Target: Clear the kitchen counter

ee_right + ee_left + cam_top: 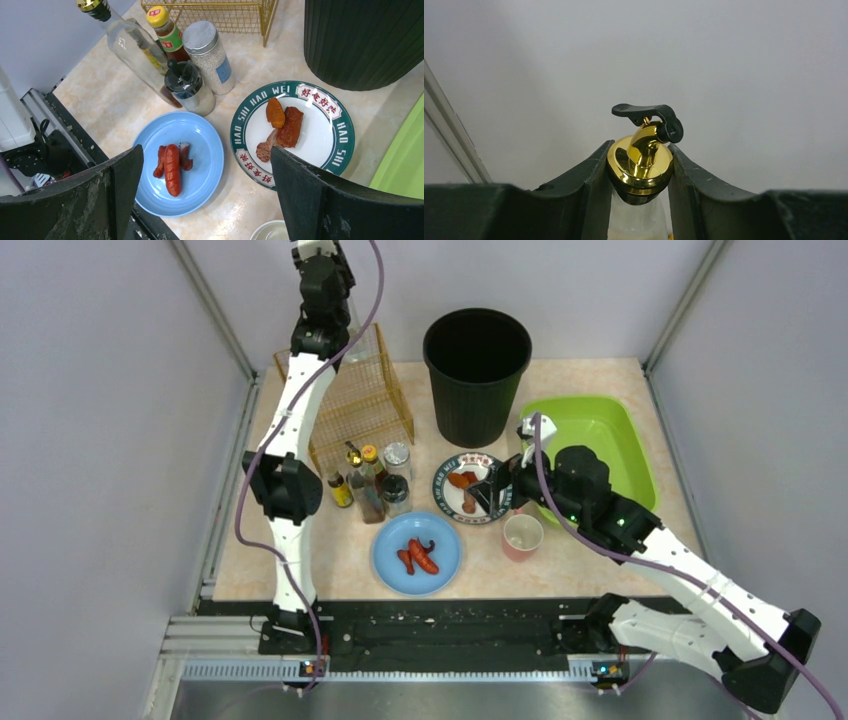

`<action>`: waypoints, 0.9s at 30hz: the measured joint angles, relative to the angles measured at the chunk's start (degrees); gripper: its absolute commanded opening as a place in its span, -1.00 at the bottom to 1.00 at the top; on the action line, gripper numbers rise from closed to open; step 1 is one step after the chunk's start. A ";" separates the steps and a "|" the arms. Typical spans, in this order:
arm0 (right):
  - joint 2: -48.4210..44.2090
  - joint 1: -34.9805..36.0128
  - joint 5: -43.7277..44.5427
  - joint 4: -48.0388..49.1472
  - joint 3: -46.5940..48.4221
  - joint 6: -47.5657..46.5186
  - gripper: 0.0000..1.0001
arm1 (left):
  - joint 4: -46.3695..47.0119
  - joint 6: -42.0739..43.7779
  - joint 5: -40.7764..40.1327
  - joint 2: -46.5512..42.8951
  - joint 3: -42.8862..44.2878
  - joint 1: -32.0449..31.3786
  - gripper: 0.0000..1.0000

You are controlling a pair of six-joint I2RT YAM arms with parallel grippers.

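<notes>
left gripper (640, 151) is clamped on the neck of a gold-capped bottle (644, 145), held high above the kitchen counter (345, 565) toward its far left corner, seemingly over the wire basket (360, 390). right gripper (206, 152) hangs spread wide, holding nothing, well above the counter near the green-rimmed plate (320, 135). the counter lies flat, its long axis left to right. black rail strip (450, 625) bounds its near edge, and bare room shows at near left.
</notes>
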 measured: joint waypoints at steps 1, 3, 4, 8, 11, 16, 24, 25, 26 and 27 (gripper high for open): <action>0.20 0.00 0.00 0.00 0.00 -0.02 0.92 | 0.00 -0.13 0.07 0.57 -0.02 0.00 -1.00; 0.44 0.00 0.04 -0.02 0.00 -0.04 0.93 | 0.02 -0.42 0.13 1.49 -0.09 -0.02 -1.00; 0.42 0.00 0.04 -0.02 0.00 -0.04 0.93 | 0.07 -0.59 0.15 1.81 -0.09 -0.04 -1.00; 0.37 0.00 0.04 0.02 0.00 -0.04 0.93 | 0.11 -1.09 0.26 3.23 -0.13 -0.11 -1.00; 0.37 0.00 0.11 0.04 0.00 -0.07 0.93 | 0.09 -1.33 0.26 3.67 -0.66 -0.17 -1.00; -0.20 0.00 0.20 1.03 -1.57 -0.04 0.94 | 2.08 -1.88 0.04 3.67 -4.79 -0.22 -1.00; -1.84 0.00 0.17 1.55 -4.24 0.02 0.94 | -2.54 -4.68 0.74 3.67 -9.84 -0.55 -1.00; -2.08 0.00 0.17 1.73 -4.39 0.04 0.93 | -2.73 -5.05 0.81 3.67 -10.21 -0.61 -1.00; -2.34 0.00 0.15 1.84 -4.68 0.02 0.94 | -2.75 -5.33 0.90 3.67 -10.56 -0.72 -1.00; -2.64 0.00 0.15 1.99 -4.85 0.04 0.94 | -2.60 -5.75 0.92 3.65 -11.30 -0.85 -1.00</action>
